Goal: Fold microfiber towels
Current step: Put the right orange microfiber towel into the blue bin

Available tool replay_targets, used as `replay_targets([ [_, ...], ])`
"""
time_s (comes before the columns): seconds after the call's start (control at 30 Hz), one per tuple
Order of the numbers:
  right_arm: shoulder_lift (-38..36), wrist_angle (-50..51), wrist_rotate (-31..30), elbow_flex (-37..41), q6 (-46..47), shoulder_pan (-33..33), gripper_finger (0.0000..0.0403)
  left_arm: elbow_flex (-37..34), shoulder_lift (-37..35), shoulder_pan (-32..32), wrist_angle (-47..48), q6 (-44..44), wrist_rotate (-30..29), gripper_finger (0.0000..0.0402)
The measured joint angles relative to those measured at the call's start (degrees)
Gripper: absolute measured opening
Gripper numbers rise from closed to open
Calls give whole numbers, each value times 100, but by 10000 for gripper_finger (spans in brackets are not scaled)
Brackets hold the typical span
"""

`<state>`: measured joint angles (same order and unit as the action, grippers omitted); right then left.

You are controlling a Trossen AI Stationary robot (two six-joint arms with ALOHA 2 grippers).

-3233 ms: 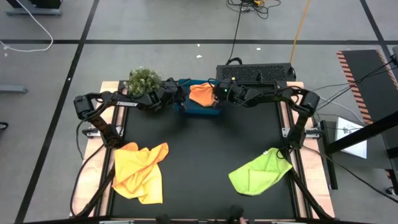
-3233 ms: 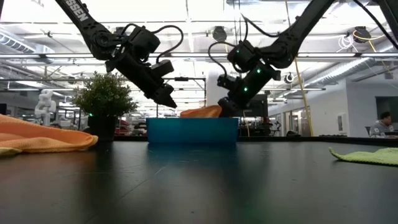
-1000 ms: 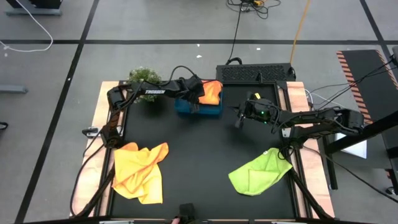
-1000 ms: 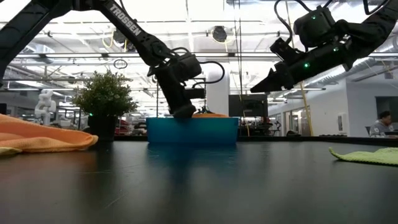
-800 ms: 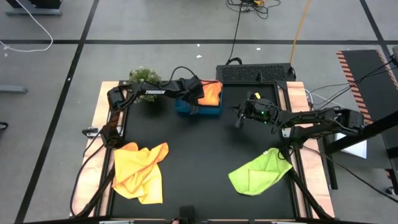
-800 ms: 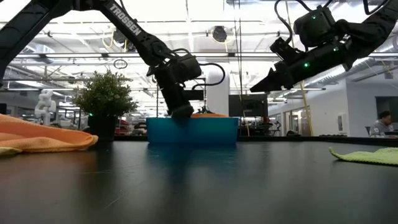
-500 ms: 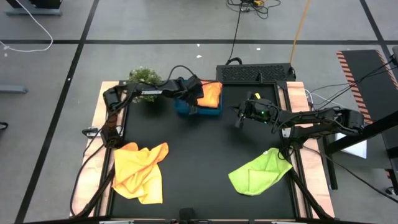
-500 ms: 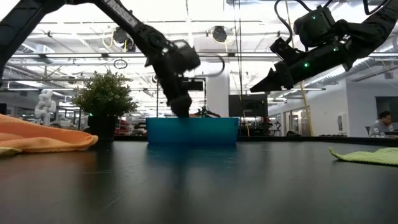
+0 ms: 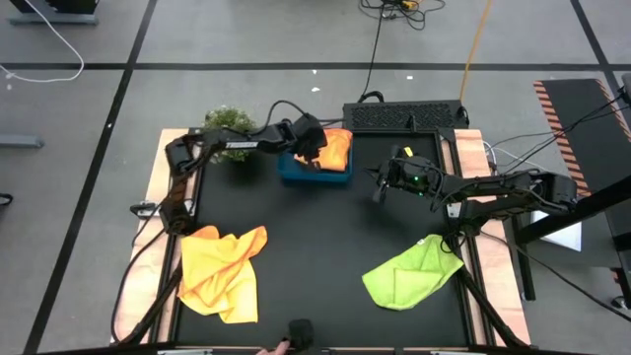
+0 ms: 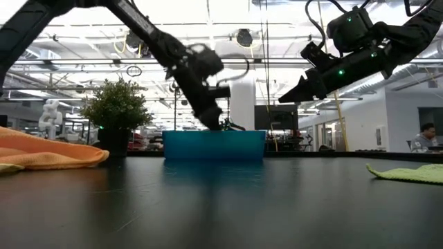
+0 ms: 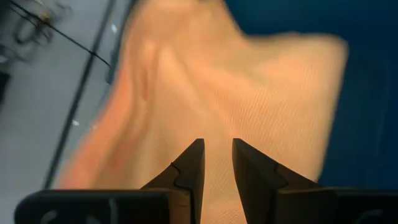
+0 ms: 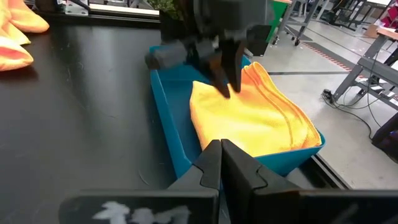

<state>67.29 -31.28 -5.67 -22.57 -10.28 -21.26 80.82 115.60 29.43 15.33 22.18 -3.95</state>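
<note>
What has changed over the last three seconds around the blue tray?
The right gripper let go of the folded orange-yellow microfiber towel, now lying in the blue rectangular tray, and pulled back towards its own side, shut and empty. The left gripper moved in over the tray, narrowly open just above the towel. The crumpled yellow towels and lime green towel stayed put.

Blue rectangular plastic tray [image 9: 296, 174] sits at table's far edge; small green bushy potted plant [image 9: 226, 121] stands near it.
</note>
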Motion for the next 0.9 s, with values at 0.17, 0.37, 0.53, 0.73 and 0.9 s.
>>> replay_targets([
  [0.17, 0, 5, 0, 0, 0, 0, 0, 15, 277, 118, 195, -84, 329, 85],
  [0.37, 0, -19, 0, 0, 18, 0, 0, 6, 263, 57, 768, -66, 627, 85],
  [0.53, 0, -19, 0, -2, 26, 0, 0, 228, 252, -82, 1424, 0, 631, 85],
  [0.73, 0, -13, 0, -2, 63, 0, 0, 657, 252, -248, 1822, -1, 657, 85],
  [0.9, 0, 19, 0, -2, 63, 0, 0, 1036, 250, -334, 1943, -1, 515, 85],
])
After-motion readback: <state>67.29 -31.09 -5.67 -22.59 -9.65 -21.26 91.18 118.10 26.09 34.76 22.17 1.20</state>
